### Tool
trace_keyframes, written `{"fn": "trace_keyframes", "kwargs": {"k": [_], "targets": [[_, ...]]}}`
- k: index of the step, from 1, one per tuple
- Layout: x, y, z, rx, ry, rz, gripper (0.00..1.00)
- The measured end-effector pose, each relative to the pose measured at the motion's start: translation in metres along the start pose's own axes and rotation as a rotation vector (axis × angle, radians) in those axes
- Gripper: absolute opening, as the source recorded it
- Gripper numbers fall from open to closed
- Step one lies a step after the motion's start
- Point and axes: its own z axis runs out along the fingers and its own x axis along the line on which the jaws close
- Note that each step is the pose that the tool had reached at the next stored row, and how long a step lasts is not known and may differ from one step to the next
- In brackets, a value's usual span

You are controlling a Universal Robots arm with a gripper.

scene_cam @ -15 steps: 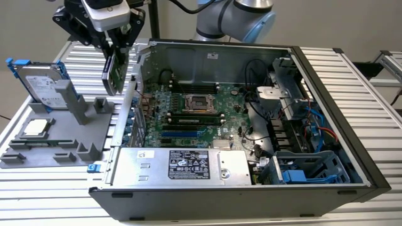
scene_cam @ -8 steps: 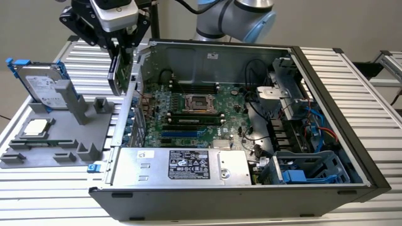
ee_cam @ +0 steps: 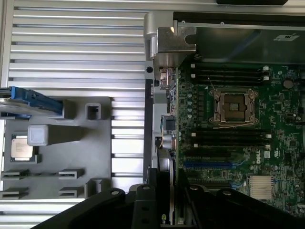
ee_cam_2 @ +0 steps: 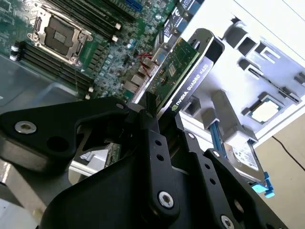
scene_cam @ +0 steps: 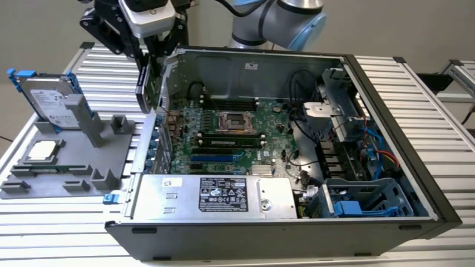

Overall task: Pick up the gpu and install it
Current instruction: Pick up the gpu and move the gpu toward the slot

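My gripper (scene_cam: 151, 51) hangs above the rear edge of the open computer case (scene_cam: 252, 67), on the exterior view's left, and is shut on the gpu (scene_cam: 146, 84). The card hangs edge-down from the fingers, just outside and above the case wall. In the second wrist view the gpu (ee_cam_2: 178, 59) shows as a green card with a black labelled side, clamped between the black fingers (ee_cam_2: 153, 131) of the gripper (ee_cam_2: 164, 117). Seen edge-on in the first wrist view, the gpu (ee_cam: 165, 164) stands beside the motherboard (ee_cam: 228, 143), near the blue slots (ee_cam: 209, 163).
A grey fixture tray (scene_cam: 67, 167) lies on the exterior view's left with a hard drive (scene_cam: 52, 103) in a blue frame and a square CPU chip (scene_cam: 43, 150). Inside the case sit the power supply (scene_cam: 215, 194), cables and a drive cage (scene_cam: 364, 200).
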Motion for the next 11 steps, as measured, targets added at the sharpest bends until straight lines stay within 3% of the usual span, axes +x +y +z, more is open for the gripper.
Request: {"fn": "trace_keyframes", "kwargs": {"k": [11], "targets": [[-0.0139, 0.0000, 0.0003, -0.0001, 0.0000, 0.000, 0.00]]}}
